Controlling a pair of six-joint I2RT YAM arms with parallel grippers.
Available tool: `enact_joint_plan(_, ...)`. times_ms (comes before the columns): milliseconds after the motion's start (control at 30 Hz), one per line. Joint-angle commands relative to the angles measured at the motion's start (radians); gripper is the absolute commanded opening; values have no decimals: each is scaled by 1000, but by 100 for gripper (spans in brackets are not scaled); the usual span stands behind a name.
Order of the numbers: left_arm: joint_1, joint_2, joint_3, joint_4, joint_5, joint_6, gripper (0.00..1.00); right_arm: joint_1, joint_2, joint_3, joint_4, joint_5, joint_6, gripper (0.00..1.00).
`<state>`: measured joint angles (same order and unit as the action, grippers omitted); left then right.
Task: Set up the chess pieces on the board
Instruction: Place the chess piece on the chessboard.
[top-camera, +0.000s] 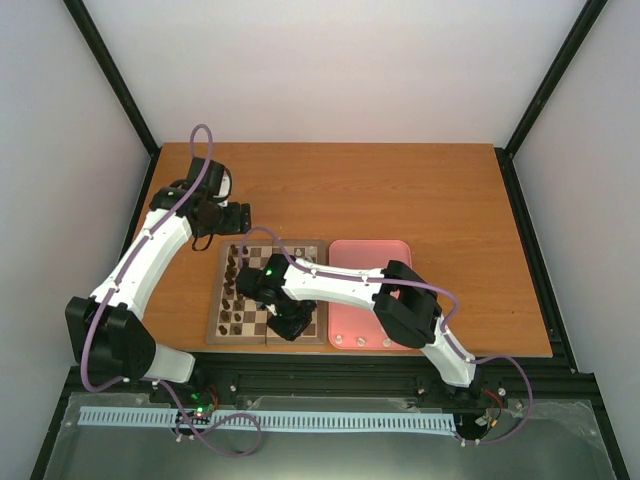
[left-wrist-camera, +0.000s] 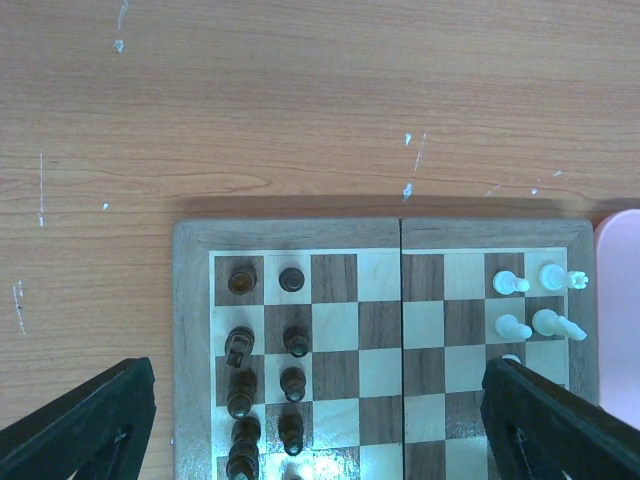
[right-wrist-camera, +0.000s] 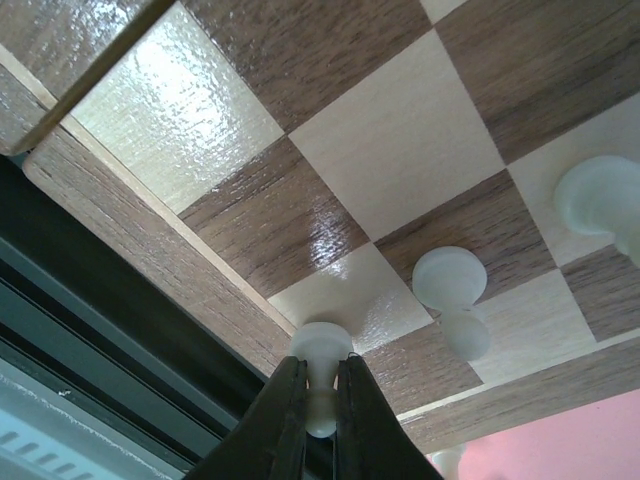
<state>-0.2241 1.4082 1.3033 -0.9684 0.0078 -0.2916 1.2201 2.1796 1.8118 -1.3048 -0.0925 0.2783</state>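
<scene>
The board (top-camera: 222, 322) lies between the arms. My right gripper (right-wrist-camera: 320, 400) is shut on a small cream-white chess piece (right-wrist-camera: 322, 348), pinched by its stem, with its base right at a cream square beside the board's (right-wrist-camera: 390, 150) border. Two more white pieces (right-wrist-camera: 448, 280) stand nearby. From above, the right gripper (top-camera: 290, 325) is at the board's near edge. The left gripper (left-wrist-camera: 320, 430) hangs open above the board's (left-wrist-camera: 380, 340) far side with nothing between its fingers. White pieces (left-wrist-camera: 512, 327) stand on the right columns in its view. The left gripper (top-camera: 225, 215) is past the far edge.
Dark brown pieces (left-wrist-camera: 240, 345) fill two columns on the board's left side. A pink tray (top-camera: 370, 262) lies right of the board, with a few white pieces (top-camera: 360, 341) along its near rim. The tray's corner (right-wrist-camera: 560, 440) shows in the right wrist view.
</scene>
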Motion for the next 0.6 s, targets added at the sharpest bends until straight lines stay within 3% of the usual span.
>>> enact_joint_plan(0,6,-32,-1,4,-1,3,100,13,14,13,2,20,14,5)
enact_joint_plan(567,6,-38,-9,6,-8,4,100,10,25,20,7,45,14,12)
